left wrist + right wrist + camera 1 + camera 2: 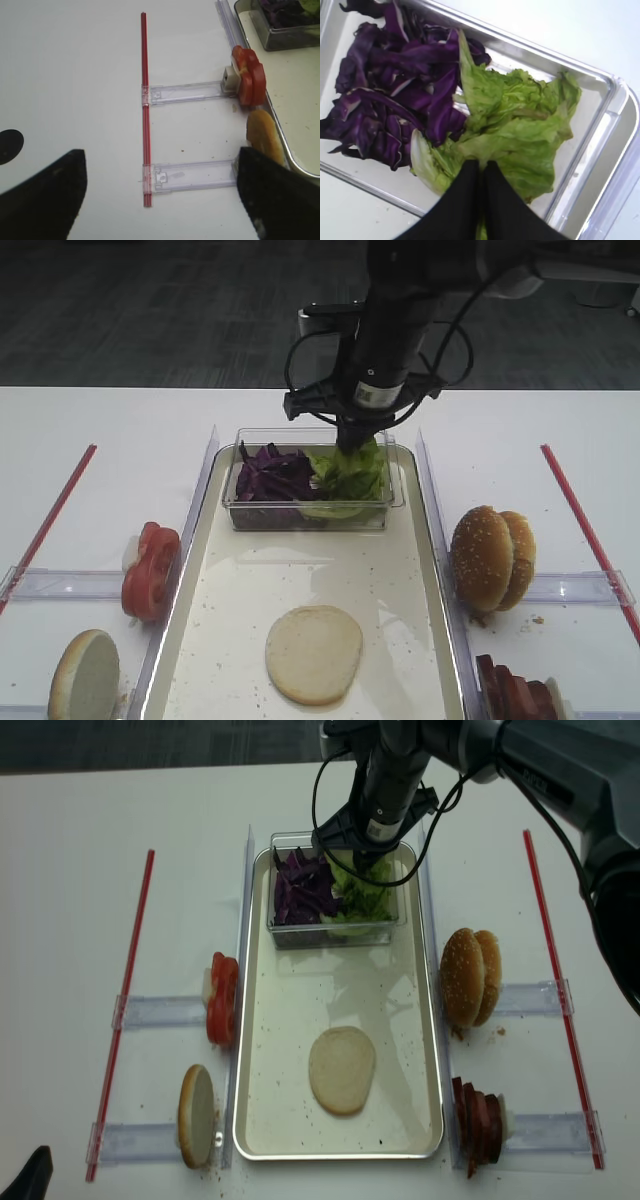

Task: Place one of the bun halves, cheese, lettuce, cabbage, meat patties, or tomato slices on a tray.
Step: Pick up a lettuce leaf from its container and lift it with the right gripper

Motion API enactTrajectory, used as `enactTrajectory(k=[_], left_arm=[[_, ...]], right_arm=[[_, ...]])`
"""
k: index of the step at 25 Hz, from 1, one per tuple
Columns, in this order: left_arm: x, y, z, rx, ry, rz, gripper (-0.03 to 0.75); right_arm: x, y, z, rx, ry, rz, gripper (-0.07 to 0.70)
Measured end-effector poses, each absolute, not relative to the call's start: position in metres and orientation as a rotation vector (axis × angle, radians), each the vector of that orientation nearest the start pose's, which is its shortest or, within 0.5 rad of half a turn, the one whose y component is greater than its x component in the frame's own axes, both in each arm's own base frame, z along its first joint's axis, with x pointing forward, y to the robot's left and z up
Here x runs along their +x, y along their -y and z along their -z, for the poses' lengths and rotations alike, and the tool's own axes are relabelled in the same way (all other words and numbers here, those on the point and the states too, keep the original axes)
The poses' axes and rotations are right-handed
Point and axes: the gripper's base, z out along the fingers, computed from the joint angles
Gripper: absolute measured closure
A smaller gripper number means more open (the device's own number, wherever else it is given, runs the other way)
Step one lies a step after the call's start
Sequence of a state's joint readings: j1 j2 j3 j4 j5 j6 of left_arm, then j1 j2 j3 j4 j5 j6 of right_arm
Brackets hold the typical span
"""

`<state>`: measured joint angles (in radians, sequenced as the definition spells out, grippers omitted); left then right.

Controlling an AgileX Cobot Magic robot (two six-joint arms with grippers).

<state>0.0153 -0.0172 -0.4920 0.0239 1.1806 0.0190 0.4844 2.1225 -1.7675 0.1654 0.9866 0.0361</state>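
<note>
My right gripper [481, 164] is down inside the clear tub [310, 515] at the far end of the tray [441, 570]. Its black fingers are shut on a leaf of the light-green lettuce [520, 125], and green shows between them. Purple cabbage [395, 95] fills the tub's left half. One bun half [314, 653] lies cut face up on the tray floor. My left gripper [160, 160] hangs open and empty over the bare table left of the tray. Beside it are the tomato slices [248, 75] and another bun half [265, 135].
Right of the tray, two bun halves [492, 558] stand on edge on a clear holder, with meat patties [515, 690] nearer the front. Red strips [50, 515] [585, 525] run along both sides of the table. Clear plastic holders [190, 92] lie left of the tray.
</note>
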Motion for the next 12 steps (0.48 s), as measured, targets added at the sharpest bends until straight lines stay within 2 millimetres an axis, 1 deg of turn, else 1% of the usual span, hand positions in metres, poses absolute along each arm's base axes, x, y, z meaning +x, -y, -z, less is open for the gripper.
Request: enactTrajectory(k=[4, 12], left_arm=[[-0.012, -0.002, -0.266, 0.001, -2.155, -0.049, 0.151], [-0.012, -0.002, -0.266, 0.001, -2.155, -0.049, 0.151]], right_arm=[[0.394, -0.222, -0.225, -0.543, -2.8, -0.332, 0.575], [0.388, -0.223, -0.232, -0.558, -2.82, -0.341, 0.575]])
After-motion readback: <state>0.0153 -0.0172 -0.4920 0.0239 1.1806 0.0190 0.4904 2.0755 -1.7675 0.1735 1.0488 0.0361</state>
